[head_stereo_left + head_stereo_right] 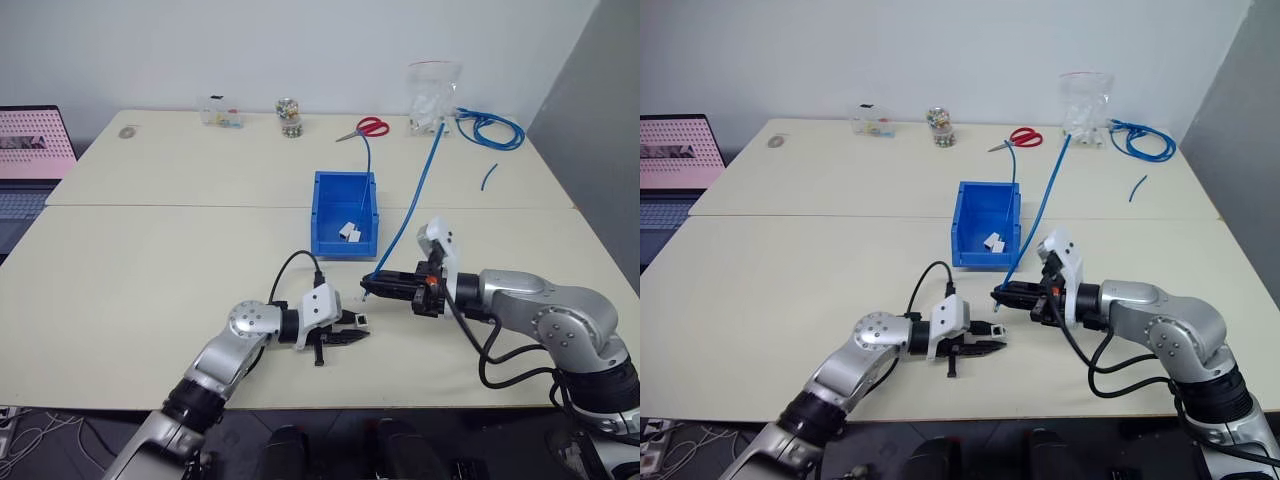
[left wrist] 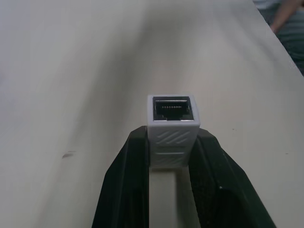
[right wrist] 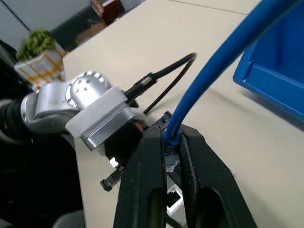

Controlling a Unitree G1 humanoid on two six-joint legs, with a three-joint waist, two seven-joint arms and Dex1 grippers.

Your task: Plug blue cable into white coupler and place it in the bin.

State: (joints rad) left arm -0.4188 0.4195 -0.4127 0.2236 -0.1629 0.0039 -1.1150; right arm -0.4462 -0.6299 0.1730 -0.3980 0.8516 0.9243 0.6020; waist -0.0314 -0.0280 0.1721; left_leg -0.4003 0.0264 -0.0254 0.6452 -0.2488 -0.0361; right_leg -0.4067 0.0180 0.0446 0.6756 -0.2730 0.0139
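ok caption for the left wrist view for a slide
Left gripper holds the white coupler above the table, socket facing outward.

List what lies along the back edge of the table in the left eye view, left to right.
Small round disc → clear box of small parts → jar of colourful bits → red-handled scissors → clear bag of white parts → coiled blue cable bundle.
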